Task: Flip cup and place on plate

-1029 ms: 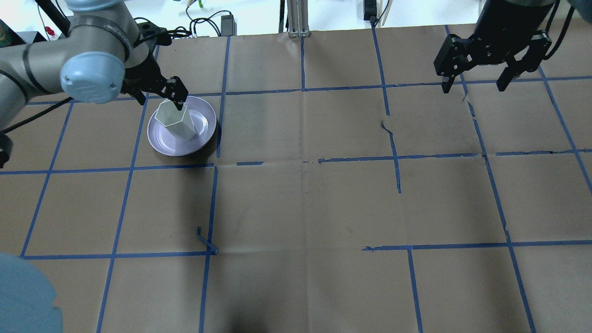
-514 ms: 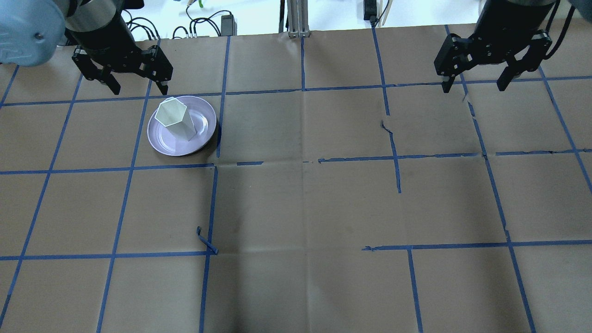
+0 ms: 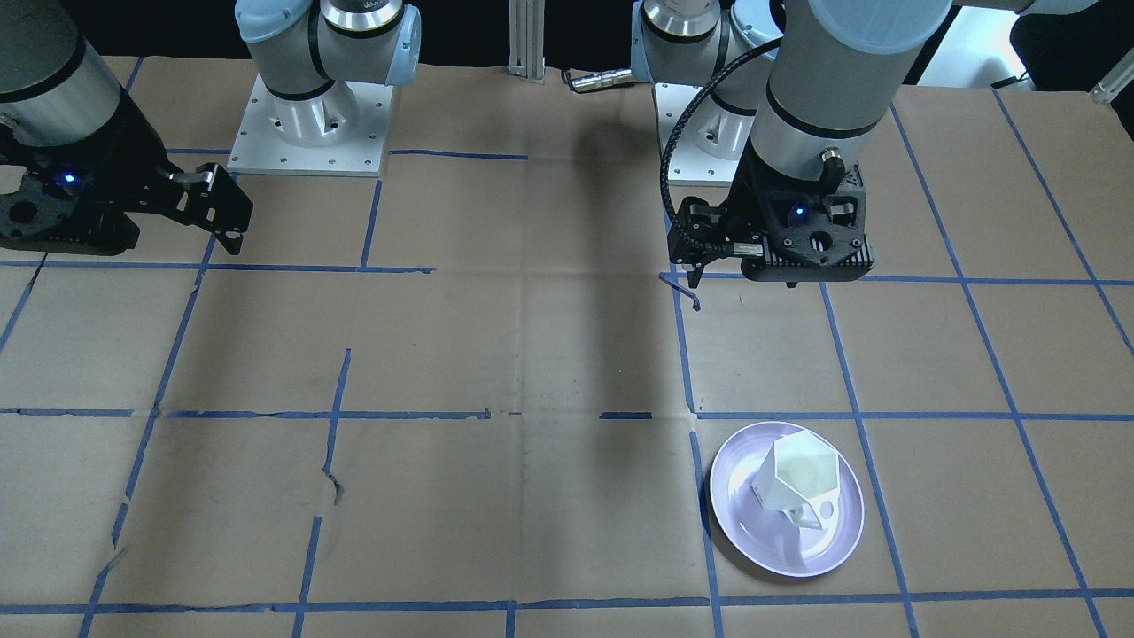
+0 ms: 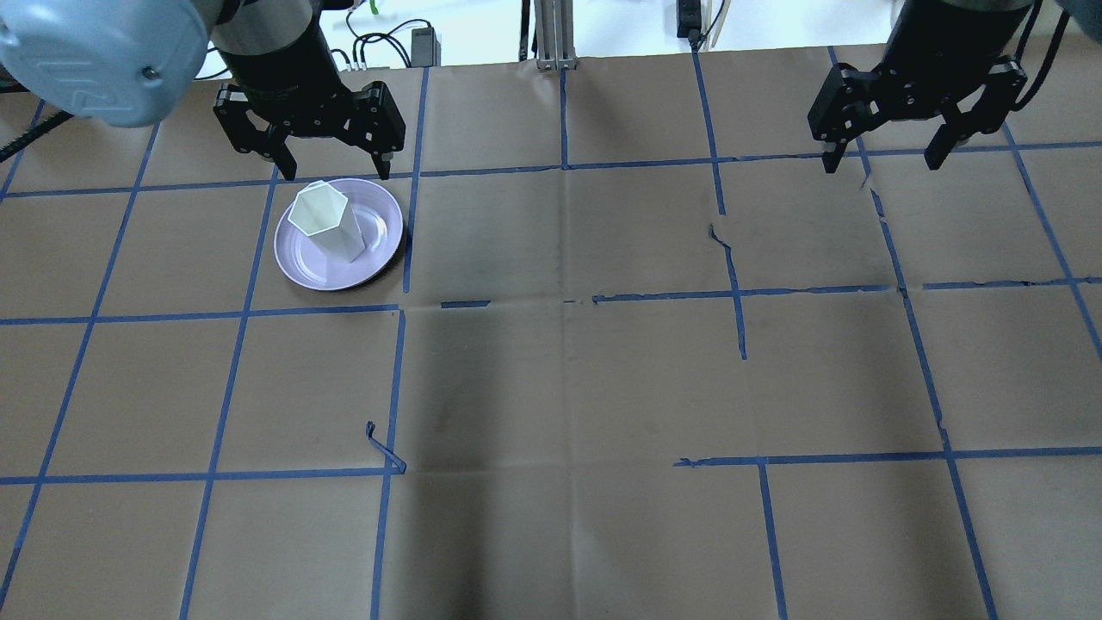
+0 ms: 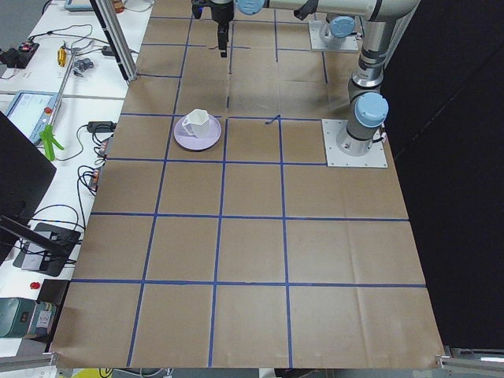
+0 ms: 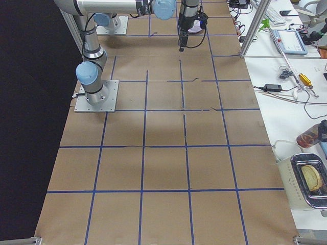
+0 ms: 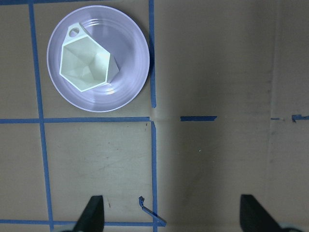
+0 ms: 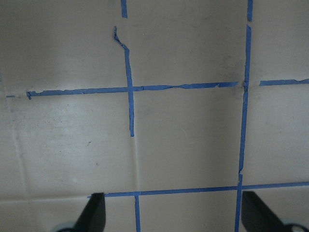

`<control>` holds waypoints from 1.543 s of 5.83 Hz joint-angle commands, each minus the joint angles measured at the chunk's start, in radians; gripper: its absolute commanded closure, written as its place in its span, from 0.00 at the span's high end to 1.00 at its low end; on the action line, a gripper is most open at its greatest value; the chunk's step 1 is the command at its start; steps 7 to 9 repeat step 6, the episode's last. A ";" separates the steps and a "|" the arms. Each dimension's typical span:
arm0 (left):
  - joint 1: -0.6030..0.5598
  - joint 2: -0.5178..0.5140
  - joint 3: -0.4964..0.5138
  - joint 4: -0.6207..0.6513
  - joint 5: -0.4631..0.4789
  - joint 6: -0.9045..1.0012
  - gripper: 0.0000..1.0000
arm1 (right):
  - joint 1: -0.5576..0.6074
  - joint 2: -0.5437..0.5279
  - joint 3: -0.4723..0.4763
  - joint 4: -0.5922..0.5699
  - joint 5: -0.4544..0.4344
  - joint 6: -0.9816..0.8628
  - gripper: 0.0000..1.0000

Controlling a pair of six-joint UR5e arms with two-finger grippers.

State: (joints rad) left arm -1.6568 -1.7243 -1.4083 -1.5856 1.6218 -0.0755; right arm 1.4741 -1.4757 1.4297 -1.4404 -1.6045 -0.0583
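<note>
**Clearing the left arm from the placed cup**

Judged from the layout, placement is complete and the step in hand is retreat. The left pincer (image 4: 333, 165) hangs high over the surface (image 4: 560, 370), near the plate (image 4: 297, 269) but apart from the cup (image 4: 327, 226), jaws spread wide and holding nothing. Keep the jaws apart and gain height before any sideways travel. A light knock on the tall rim could tip the cup. The right pincer (image 4: 882, 159), likewise spread and empty, is well apart at the far side and needs no action.

The cup is white and faceted, with a hexagonal rim facing up, a tapered body and a thin open handle on the side away from the robot. It stands upright inside the raised rim of the glossy pale lavender plate
</note>
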 commanded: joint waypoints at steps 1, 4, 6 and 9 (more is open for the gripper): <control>0.000 0.020 -0.003 -0.002 -0.003 0.005 1.00 | 0.000 0.000 0.000 0.000 0.000 0.000 1.00; 0.008 0.028 -0.008 -0.002 -0.019 0.010 1.00 | 0.000 0.000 0.000 0.000 0.000 0.000 1.00; 0.008 0.028 -0.009 -0.002 -0.019 0.010 1.00 | 0.000 0.000 0.000 0.000 0.000 0.000 1.00; 0.008 0.028 -0.009 -0.002 -0.019 0.010 1.00 | 0.000 0.000 0.000 0.000 0.000 0.000 1.00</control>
